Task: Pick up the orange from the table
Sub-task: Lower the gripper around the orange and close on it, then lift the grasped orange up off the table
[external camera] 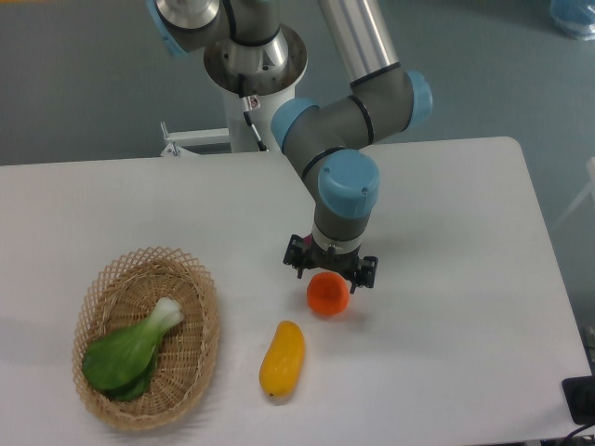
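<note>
Camera view: one orange (328, 294) under the tool (330, 269), grip unclear; one mango (282, 360), one basket (200, 295).

The table (465, 214) is a wide white top with rounded corners; near its left front part stands a woven basket (200, 358), oval in shape; a yellow long fruit (282, 360) lies just to the right of the basket, near the front edge; the orange (328, 294) sits close behind this fruit, a little to the right, not touching it.
</note>
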`<state>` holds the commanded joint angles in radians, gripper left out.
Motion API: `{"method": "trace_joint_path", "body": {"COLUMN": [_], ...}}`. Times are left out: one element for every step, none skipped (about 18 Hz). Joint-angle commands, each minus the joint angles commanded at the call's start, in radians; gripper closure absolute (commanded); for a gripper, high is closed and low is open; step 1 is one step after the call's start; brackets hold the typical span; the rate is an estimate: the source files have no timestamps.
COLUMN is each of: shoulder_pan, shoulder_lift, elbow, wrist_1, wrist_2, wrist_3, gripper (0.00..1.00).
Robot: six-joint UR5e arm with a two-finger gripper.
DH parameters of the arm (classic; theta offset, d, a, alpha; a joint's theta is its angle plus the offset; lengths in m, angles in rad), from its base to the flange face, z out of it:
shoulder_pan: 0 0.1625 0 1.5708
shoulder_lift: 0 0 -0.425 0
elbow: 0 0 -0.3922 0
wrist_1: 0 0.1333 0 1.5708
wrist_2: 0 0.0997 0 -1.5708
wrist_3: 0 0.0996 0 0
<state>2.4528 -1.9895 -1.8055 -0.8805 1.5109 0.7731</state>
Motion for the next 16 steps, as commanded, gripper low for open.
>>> {"method": "trace_joint_path", "body": {"shoulder_pan": [0.0,0.0,0.0,-0.002,-0.005,-0.006,-0.015,-0.017,-0.017,-0.017,-0.017,-0.018,-0.018,-0.018,-0.018,-0.018], "shoulder_lift": [-0.002,-0.006,-0.011,-0.015,-0.02,-0.023,-0.032,-0.032,-0.034,-0.032,-0.032,-0.032,-0.032,-0.032,-0.031,-0.029], "elbow": [0.002,-0.006,-0.006,-0.003,-0.003,-0.005,-0.003,-0.002,-0.005,-0.006,-0.006,-0.006,-0.006,-0.006,-0.006,-0.006], "wrist_1": [0.0,0.002,0.002,0.006,0.018,0.037,0.041,0.046,0.051,0.055,0.055,0.055,0.054,0.054,0.054,0.054], "wrist_2": [0.008,0.012,0.012,0.012,0.012,0.014,0.031,0.037,0.037,0.037,0.038,0.044,0.046,0.046,0.046,0.046], "wrist_3": [0.0,-0.002,-0.002,-0.002,-0.005,-0.003,-0.005,-0.006,-0.015,-0.017,-0.017,-0.017,-0.017,-0.017,-0.017,-0.017], "gripper": [0.0,0.0,0.0,0.0,0.0,0.0,0.0,0.0,0.01,0.07,0.13,0.19,0.19,0.23,0.29,0.3]}}
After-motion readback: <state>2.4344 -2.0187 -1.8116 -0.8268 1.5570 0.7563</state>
